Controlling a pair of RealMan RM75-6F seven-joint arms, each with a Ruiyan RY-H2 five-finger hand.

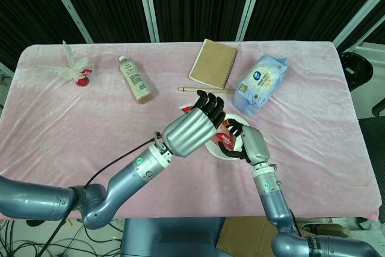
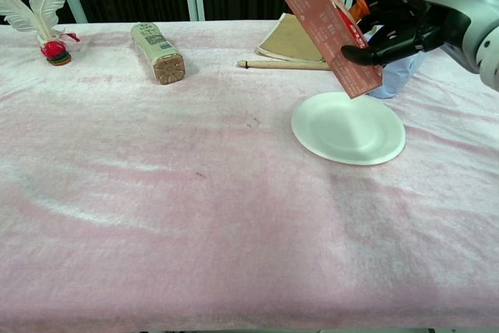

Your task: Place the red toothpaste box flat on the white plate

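The red toothpaste box (image 2: 323, 25) hangs steeply tilted above the far edge of the white plate (image 2: 348, 129), its upper end cut off by the top of the chest view. My right hand (image 2: 413, 21) grips the box's lower end, thumb across its front face. In the head view my left hand (image 1: 189, 130) covers the box's upper end, and a red flap shows beside its fingers (image 1: 210, 103). Only a sliver of the box (image 1: 227, 137) shows between that hand and the right hand (image 1: 249, 142). The plate (image 1: 215, 148) is mostly hidden under both hands.
A lying drink bottle (image 1: 135, 79) and a feather ornament (image 1: 73, 67) are at the back left. A brown notebook (image 1: 213, 63), a wooden stick (image 1: 204, 89) and a blue-white bag (image 1: 260, 82) lie just behind the plate. Pink cloth covers the table.
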